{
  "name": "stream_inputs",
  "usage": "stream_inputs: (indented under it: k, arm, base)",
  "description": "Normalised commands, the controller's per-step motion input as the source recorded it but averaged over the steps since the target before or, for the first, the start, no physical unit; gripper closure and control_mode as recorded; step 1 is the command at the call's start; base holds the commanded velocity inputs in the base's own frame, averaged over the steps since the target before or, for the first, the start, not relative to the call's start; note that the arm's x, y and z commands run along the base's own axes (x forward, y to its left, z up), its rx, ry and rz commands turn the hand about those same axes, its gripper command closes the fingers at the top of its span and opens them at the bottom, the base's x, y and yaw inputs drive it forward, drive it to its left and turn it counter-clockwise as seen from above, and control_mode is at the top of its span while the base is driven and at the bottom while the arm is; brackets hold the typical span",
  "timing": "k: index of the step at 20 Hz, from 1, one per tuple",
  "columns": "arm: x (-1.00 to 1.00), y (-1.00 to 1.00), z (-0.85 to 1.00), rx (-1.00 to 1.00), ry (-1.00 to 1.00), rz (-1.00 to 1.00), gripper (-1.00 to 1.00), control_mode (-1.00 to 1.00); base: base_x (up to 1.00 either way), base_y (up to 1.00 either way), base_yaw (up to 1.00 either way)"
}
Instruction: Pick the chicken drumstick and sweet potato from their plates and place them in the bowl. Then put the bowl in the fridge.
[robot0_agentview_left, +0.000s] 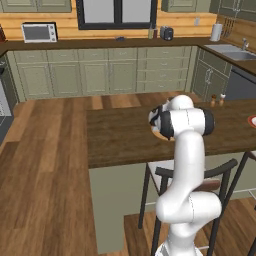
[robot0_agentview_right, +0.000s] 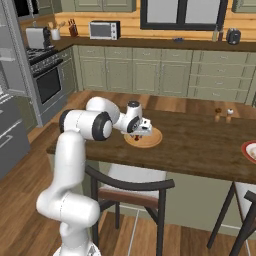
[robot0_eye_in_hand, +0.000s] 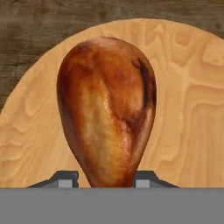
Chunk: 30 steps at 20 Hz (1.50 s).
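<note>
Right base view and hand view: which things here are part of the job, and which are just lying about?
Part of the job:
- chicken drumstick, between the tool's fingertips
- wooden plate under it
- red-rimmed plate at the counter's right edge

Just lying about:
- two shakers on the counter
- microwave
- toaster
- chair

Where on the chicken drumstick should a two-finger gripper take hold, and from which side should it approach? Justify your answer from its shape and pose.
Probably from above, across the narrow end. The chicken drumstick lies flat on the wooden plate, its meaty end bulging wide and tapering toward the gripper, whose fingertips flank that slimmer neck. The fat end looks too broad and rounded for a sure pinch.
</note>
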Motion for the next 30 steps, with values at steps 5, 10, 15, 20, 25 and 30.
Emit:
stream_inputs:
  k: [5, 10, 15, 20, 25, 30]
  arm:
    - [-0.09, 0.0, -0.22, 0.01, 0.1, 0.0, 1.0, -1.0]
    - [-0.47, -0.16, 0.0, 0.0, 0.08, -0.01, 1.0, -1.0]
    - [-0.69, -0.12, 0.11, 0.02, -0.06, 0.0, 1.0, -1.0]
    - [-0.95, 0.0, 0.75, 0.01, -0.15, -0.06, 1.0, -1.0]
    - [-0.98, 0.0, 1.0, 0.0, 0.21, -0.15, 1.0, -1.0]
    - [-1.0, 0.02, 0.92, 0.0, 0.0, -0.06, 1.0, -1.0]
  base:
    - [0.0, 0.0, 0.0]
    - [0.0, 0.0, 0.0]
    - [0.0, 0.0, 0.0]
    - [0.0, 0.0, 0.0]
    - [0.0, 0.0, 0.0]
    - [0.0, 0.0, 0.0]
